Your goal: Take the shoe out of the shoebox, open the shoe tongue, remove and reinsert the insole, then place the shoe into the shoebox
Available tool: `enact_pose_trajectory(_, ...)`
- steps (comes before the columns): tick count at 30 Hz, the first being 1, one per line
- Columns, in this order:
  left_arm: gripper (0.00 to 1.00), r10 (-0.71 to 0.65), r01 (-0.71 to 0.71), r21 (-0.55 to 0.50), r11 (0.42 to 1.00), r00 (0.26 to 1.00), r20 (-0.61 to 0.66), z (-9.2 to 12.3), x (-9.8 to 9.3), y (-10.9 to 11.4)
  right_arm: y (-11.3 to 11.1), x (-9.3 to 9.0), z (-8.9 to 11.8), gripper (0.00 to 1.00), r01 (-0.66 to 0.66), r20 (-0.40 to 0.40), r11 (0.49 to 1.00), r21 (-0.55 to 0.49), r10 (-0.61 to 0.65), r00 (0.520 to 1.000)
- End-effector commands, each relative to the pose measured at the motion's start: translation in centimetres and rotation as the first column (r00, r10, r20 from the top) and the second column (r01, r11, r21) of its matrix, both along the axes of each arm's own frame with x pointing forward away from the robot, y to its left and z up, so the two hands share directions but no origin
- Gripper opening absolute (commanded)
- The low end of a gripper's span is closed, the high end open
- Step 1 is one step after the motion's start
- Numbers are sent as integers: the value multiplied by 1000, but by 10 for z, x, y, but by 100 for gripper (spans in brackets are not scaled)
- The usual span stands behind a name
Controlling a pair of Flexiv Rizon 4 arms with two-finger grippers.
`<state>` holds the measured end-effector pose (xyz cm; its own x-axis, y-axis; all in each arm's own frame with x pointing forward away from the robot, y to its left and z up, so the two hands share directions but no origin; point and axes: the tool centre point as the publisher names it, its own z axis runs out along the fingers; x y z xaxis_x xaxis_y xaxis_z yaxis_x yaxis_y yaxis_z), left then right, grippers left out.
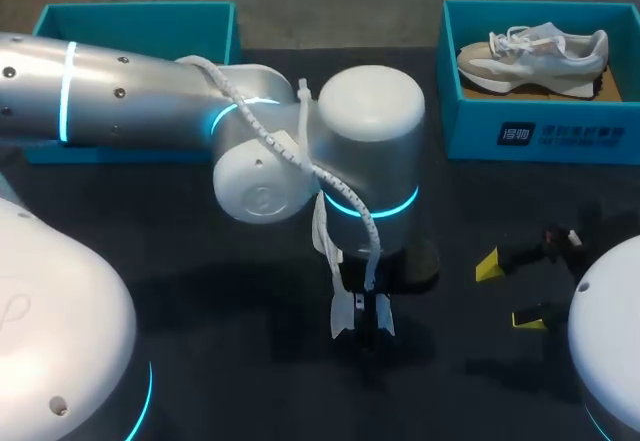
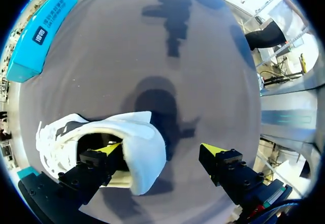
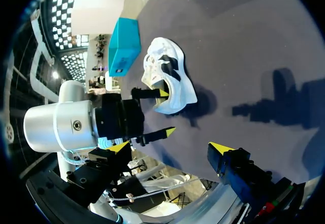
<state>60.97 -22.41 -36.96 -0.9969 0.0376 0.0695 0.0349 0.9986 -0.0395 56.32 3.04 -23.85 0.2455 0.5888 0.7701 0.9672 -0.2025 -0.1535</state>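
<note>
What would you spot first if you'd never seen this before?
Probably the big silver left arm stretched to the middle of the dark table, its open gripper poking one yellow-tipped finger inside a white shoe there. Then the bright teal shoebox at the table's far right, holding another pale shoe.

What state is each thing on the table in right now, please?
white shoe: out of the box, on the table.
left pincer: open, one finger inside the white shoe.
right pincer: open, empty.
shoebox: lid off, holding a grey shoe.
grey shoe: on its side.
</note>
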Motion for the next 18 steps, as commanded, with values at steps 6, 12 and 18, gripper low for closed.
enact_pose_trajectory(6,100,15,-15,13,1000,1000,17,-19,-1,-1,1,-1,0,100,2,-1,1000,-4,-2,1000)
enact_pose_trajectory(12,100,33,-34,19,999,999,43,-25,0,1,1,-1,0,100,2,-1,1000,-4,-2,1000)
enact_pose_trajectory(18,100,50,-51,18,999,997,55,-26,-1,2,1,-1,0,100,2,-1,1000,-4,-2,1000)
